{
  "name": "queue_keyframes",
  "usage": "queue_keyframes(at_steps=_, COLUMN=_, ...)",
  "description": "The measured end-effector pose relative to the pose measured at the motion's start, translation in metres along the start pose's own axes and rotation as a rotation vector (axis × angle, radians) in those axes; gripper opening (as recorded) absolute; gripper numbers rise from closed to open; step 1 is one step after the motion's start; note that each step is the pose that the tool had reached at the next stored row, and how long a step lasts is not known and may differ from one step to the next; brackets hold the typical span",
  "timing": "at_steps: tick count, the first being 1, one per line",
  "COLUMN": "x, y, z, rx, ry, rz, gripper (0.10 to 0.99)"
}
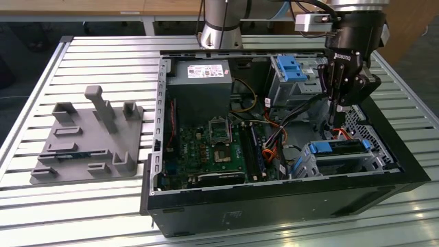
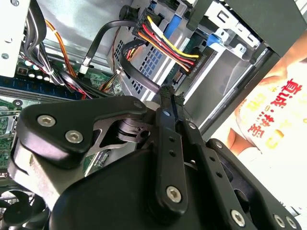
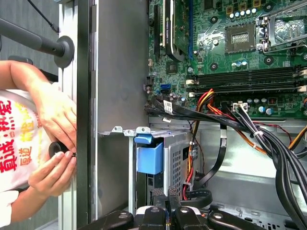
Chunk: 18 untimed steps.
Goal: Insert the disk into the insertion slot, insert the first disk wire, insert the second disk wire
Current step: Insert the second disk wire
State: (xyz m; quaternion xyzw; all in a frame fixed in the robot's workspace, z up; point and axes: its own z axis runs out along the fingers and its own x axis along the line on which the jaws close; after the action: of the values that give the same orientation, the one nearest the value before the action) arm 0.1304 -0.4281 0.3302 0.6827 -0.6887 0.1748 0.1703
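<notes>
The disk (image 1: 337, 148), edged by its blue carrier, lies inside the insertion slot (image 1: 367, 163), a low silver perforated cage in the case's corner at the exterior view's right. My gripper (image 1: 334, 117) hangs just above it, pointing down, with its fingers (image 3: 158, 192) closed on a black cable. In the first wrist view the blue carrier (image 3: 149, 155) and the cage (image 3: 178, 153) lie just beyond the fingertips. A connector with red, yellow and orange wires (image 2: 184, 60) sits by the cage, ahead of my gripper (image 2: 168, 92). The black cable (image 2: 139, 81) curves in between the fingertips.
A taller grey cage with a blue latch (image 1: 291, 69) stands behind the gripper. The power supply (image 1: 199, 72) and motherboard (image 1: 213, 149) fill the case's left part. A grey fixture (image 1: 82, 139) lies on the slatted table. A person's hands (image 3: 53, 143) rest outside the case wall.
</notes>
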Motion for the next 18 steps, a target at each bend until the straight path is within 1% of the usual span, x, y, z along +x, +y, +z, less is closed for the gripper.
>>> queue_keyframes(at_steps=8, x=-0.0001, y=-0.0001, z=0.0001, rx=0.0, ry=-0.0001, rz=0.0, gripper=0.149)
queue_keyframes(at_steps=9, x=-0.0001, y=-0.0007, z=0.0002, rx=-0.002, ry=-0.0002, rz=-0.001, gripper=0.149)
queue_keyframes(at_steps=12, x=-0.0001, y=-0.0047, z=0.0001, rx=-0.011, ry=0.0, rz=-0.007, gripper=0.149)
queue_keyframes(at_steps=15, x=-0.0001, y=-0.0072, z=0.0001, rx=-0.012, ry=-0.001, rz=-0.009, gripper=0.149)
queue_keyframes(at_steps=16, x=0.0001, y=-0.0073, z=0.0001, rx=-0.012, ry=-0.0026, rz=-0.01, gripper=0.149)
queue_keyframes(at_steps=17, x=0.0007, y=-0.0073, z=0.0005, rx=-0.012, ry=-0.007, rz=-0.01, gripper=0.149)
queue_keyframes(at_steps=18, x=0.0018, y=-0.0074, z=0.001, rx=-0.012, ry=-0.0187, rz=-0.01, gripper=0.149)
